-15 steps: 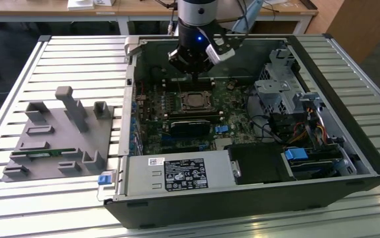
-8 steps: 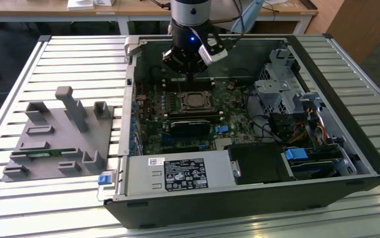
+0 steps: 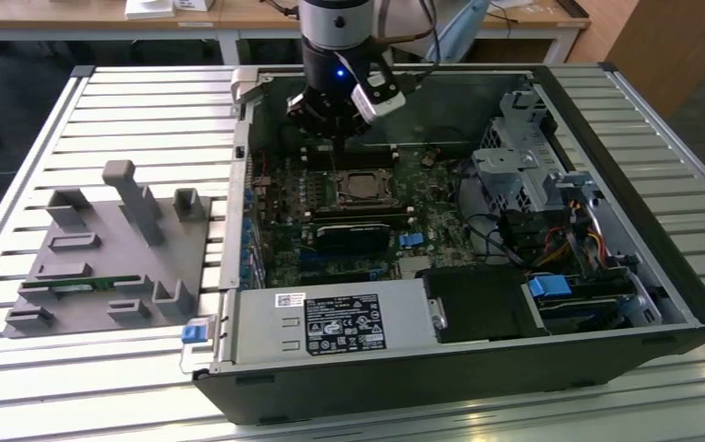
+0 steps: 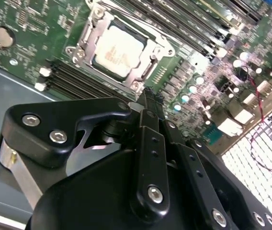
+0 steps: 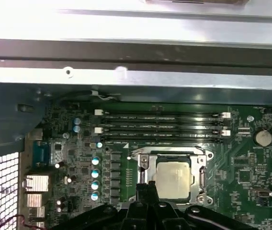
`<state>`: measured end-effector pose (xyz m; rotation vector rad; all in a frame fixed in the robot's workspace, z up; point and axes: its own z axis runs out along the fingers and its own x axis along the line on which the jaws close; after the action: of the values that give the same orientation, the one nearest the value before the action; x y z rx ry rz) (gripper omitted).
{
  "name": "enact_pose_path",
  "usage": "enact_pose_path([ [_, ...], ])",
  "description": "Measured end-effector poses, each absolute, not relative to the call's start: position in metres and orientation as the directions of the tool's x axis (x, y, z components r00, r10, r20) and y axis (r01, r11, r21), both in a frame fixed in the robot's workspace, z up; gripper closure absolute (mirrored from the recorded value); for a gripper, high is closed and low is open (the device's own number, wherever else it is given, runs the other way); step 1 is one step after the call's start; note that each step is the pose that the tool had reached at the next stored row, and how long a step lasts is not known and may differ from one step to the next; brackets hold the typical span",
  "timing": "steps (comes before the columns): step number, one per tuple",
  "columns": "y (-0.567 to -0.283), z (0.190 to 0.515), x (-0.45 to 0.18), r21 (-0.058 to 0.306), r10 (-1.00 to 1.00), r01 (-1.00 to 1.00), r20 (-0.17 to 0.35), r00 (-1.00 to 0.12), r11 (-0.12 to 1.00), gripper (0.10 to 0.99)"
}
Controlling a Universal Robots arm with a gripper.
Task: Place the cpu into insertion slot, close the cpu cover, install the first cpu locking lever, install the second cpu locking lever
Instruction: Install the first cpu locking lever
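Slatted table (image 3: 144, 101) carries an open computer case (image 3: 451, 378); the gripper (image 3: 331, 138) hangs near its far wall. In the second wrist view, the fingers (image 4: 148, 103) are pressed together, empty, near the cpu (image 4: 118, 50), which sits under the cover (image 4: 150, 40). The first wrist view shows the same cpu (image 5: 173, 178).

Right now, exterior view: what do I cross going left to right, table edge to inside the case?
grey fixture block → case's left wall → cpu → metal drive cage
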<state>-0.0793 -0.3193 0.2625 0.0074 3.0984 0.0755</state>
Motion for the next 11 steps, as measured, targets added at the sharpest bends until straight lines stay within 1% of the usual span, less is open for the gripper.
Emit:
enact_pose_path([
  [11, -0.317, 0.259, -0.094, 0.049, 0.006, 0.004, -0.042, -0.999, 0.999, 0.980],
])
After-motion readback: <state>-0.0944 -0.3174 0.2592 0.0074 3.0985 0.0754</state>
